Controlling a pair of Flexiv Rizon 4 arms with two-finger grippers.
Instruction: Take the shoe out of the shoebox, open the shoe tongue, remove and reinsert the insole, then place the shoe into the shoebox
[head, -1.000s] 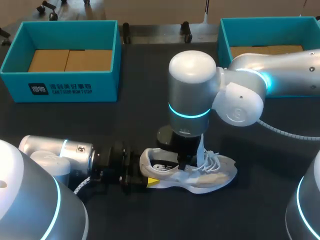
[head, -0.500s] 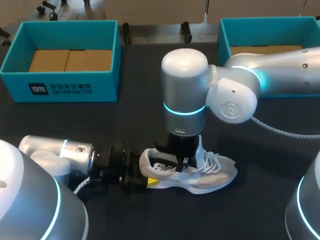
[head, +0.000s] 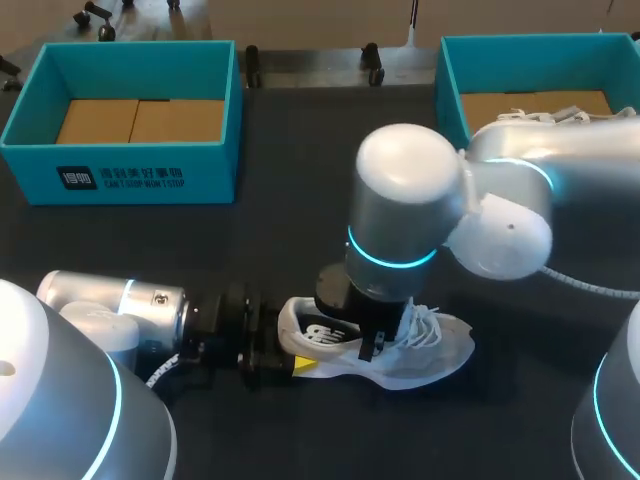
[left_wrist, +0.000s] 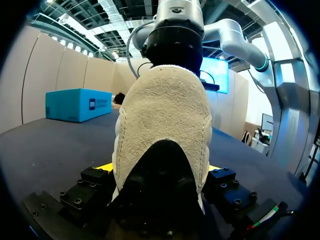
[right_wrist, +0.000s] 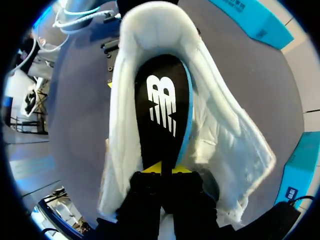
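Observation:
A white shoe (head: 430, 352) lies on its sole on the dark table, toe to the right. My left gripper (head: 285, 352) comes in low from the left and is shut wide on its heel; in the left wrist view the heel (left_wrist: 165, 120) fills the space between the fingers of that gripper (left_wrist: 159, 170). My right gripper (head: 372, 345) reaches down into the shoe's mouth. In the right wrist view my right gripper (right_wrist: 161, 169) is shut on the front part of the black insole (right_wrist: 160, 100), which lies inside the shoe (right_wrist: 225, 135). The insole's heel end (head: 325, 333) shows from above.
A teal shoebox (head: 120, 175) with a cardboard floor stands at the back left. A second teal box (head: 450, 70) stands at the back right, with another white shoe (head: 545, 116) in it, partly hidden behind my right arm.
My right gripper has shut on the insole inside the shoe, and the right arm's wrist has swung right and nearer. The left arm and the shoe have stayed put.

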